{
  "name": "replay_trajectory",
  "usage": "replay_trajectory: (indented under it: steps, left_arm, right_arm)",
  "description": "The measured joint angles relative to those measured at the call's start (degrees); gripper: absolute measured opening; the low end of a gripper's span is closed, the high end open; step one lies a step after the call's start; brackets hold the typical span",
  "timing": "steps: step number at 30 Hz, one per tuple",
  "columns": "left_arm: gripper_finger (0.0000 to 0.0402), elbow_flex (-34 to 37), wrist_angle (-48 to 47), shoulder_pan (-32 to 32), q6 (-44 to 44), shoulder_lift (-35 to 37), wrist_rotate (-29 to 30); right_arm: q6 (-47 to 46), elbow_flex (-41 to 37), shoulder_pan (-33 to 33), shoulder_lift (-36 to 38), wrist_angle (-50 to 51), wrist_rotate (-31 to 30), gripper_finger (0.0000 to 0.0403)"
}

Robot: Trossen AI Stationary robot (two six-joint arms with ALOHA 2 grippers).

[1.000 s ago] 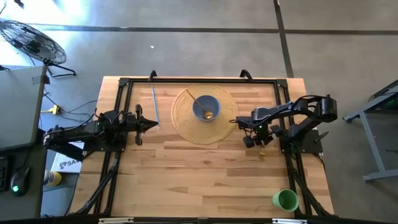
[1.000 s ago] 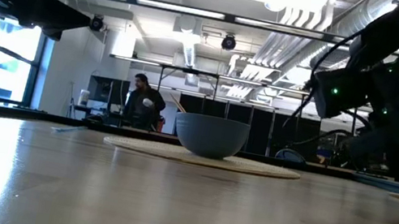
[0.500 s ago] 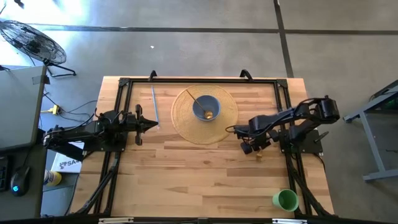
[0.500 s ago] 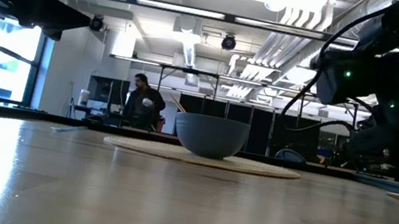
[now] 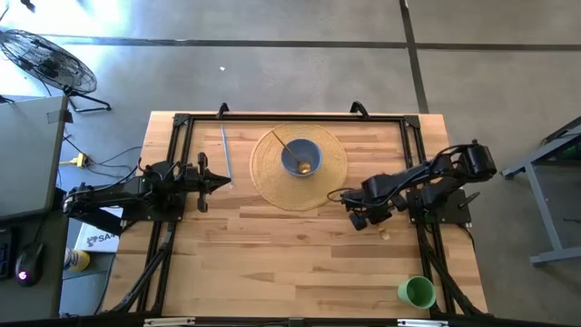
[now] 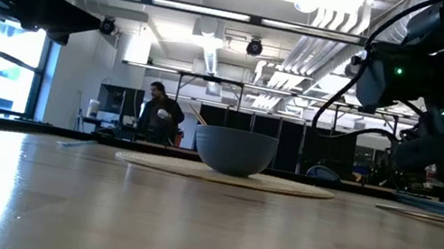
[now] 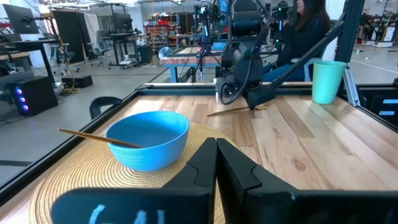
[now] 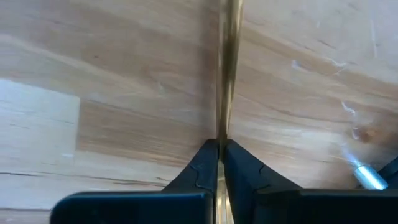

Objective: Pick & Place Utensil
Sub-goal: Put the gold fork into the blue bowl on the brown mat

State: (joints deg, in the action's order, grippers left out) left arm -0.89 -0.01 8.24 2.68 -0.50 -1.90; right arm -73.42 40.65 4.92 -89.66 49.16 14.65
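R gripper [image 5: 360,221] carrying thin gold-coloured metal utensil [image 8: 227,68], swinging twd near table edge.

Fingers pinched tight on utensil handle; over last sec arm's been moving twd near edge, staying low, no closer to blue bowl [image 5: 300,156] on round woven mat [image 5: 263,173]. L gripper [image 7: 216,163] closed, empty, waiting at L side.

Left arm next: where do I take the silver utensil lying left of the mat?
Take the silver utensil at mid-length, from straight above, with the fingers across its thin width. It lies flat on the bare table, so no side entry gets under it. The left hand, shut, sits by one end; the right hand is shut on a gold utensil.
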Motion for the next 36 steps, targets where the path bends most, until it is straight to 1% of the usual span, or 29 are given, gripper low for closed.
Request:
replay_trajectory:
  steps: [3,9,12,15,19,23,36]
  left_arm:
    - [0.0001,0.0,0.0,-0.01,0.0,-0.01,0.01]
    - [0.0001,0.0,0.0,-0.01,0.0,0.01,0.01]
    - [0.0001,0.0,0.0,0.0,0.0,0.01,0.01]
    - [0.0001,0.0,0.0,0.0,0.0,-0.01,0.0]
    - [0.0001,0.0,0.0,0.01,-0.02,-0.01,-0.01]
    - [0.0001,0.0,0.0,0.01,0.0,0.01,-0.01]
    - [0.0001,0.0,0.0,0.01,0.0,0.01,0.01]
  right_arm:
    - [-0.09,1.8,0.29,-0.07,-0.93,-2.21,0.0023]
    - [-0.12,2.29,0.24,-0.07,-3.52,-3.19,0.0077]
    - [-0.66,2.31,0.24,-0.07,-3.87,-4.56,0.0091]
    - [-1.12,2.31,0.43,-0.01,-3.68,-5.94,0.0097]
    - [-1.14,2.37,1.22,0.04,-3.59,-8.85,0.0097]
    - [-1.13,2.42,2.23,0.09,-3.75,-11.65,0.0086]
    - [-0.99,2.47,3.22,0.1,-4.32,-13.01,0.0017]
